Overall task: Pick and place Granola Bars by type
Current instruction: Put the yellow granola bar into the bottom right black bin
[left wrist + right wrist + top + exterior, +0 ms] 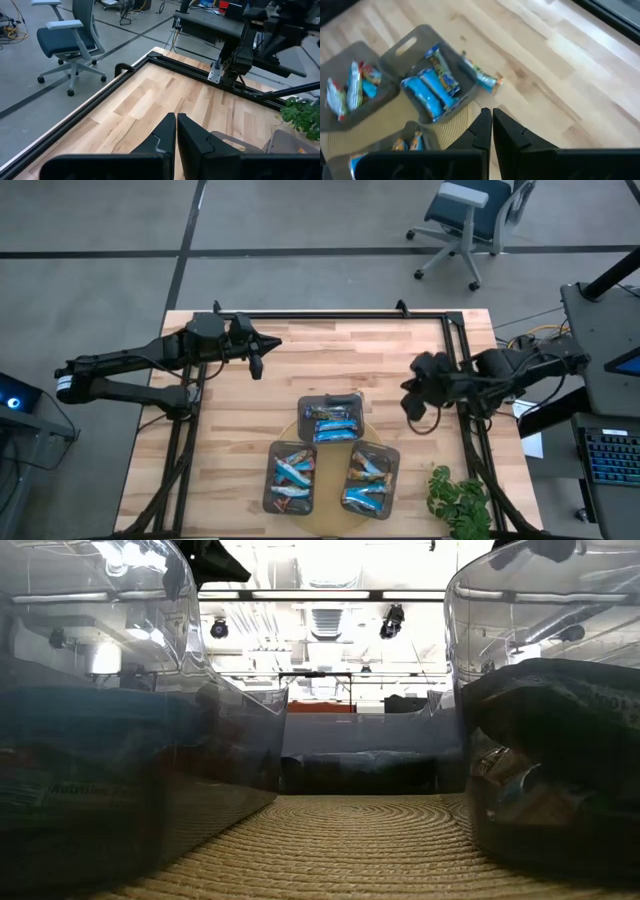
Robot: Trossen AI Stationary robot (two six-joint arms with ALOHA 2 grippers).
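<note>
On the round woven mat [322,520] at the near middle of the table [400,360], three dark grey trays [332,418] sit clustered, and the Granola Bars [333,425] lie piled inside them: mostly blue wrappers in the tray at the mat's far edge, mixed blue, tan and whitish ones in the two nearer trays. One stray bar [483,78], seen in the right wrist view, appears to rest on bare wood just outside the far tray's wall. Left gripper [258,358] hangs well off from the mat toward the table's far left corner, fingers pressed together, empty. Right gripper [412,406] sits just to the right of the far tray, fingers likewise closed on nothing. Handling judgement: bars look light, wrappers glossy and likely slick, contents somewhat stiff but crushable; the crimped ends would crumple, so a pinch across the short width at mid-length seems soundest. Piled bars overlap, so the topmost one is the easiest first take; the stray on the wood is easier still, with clear room on its outer side only. Writing: low view shows faint lettering through a tray wall beginning "Nutri", rest not legible. No other brand or label readable from any view.
</note>
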